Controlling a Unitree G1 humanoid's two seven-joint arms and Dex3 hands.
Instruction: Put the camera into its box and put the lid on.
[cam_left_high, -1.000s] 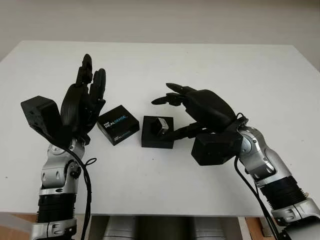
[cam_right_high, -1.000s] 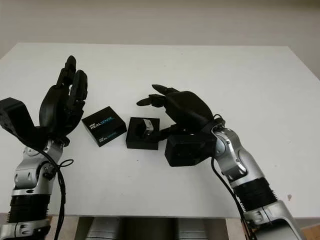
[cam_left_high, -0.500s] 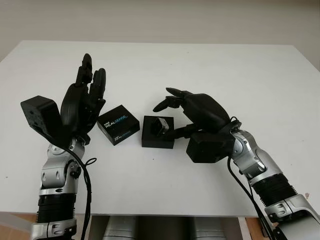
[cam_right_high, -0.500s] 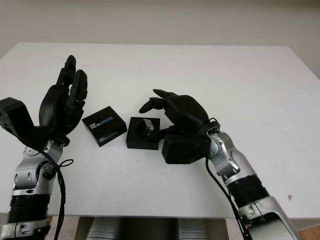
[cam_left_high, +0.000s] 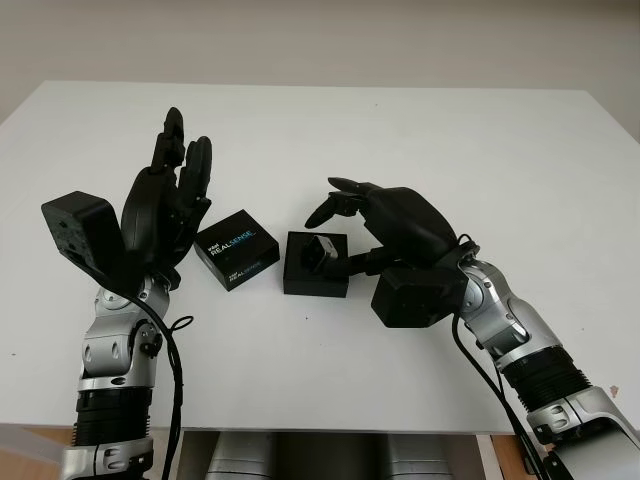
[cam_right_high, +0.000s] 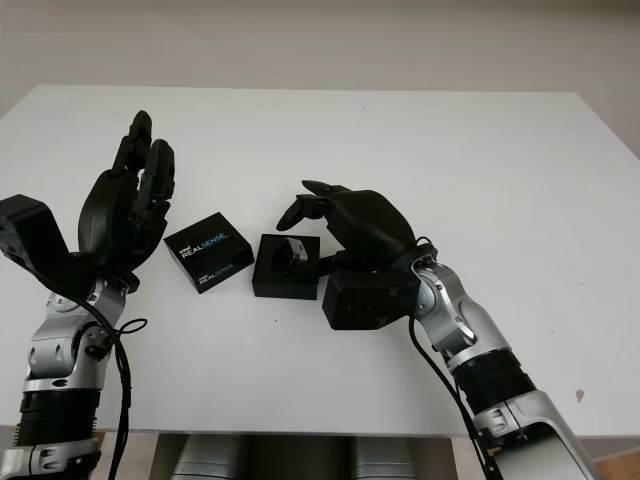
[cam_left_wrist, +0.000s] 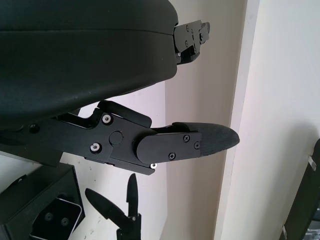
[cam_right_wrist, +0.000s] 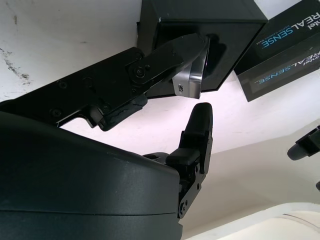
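Right hand (cam_left_high: 345, 225) arches over camera (cam_left_high: 322, 248) in box (cam_left_high: 315, 277).

The right hand (cam_left_high: 385, 225) covers the right edge of the box (cam_left_high: 315, 275), and its thumb hides part of the camera (cam_left_high: 322, 249). Contact between the remaining fingers and the camera cannot be determined. The lid (cam_left_high: 237, 248) print below "REALSENSE" is too small to read. Both forearms are cut off at the near edge.
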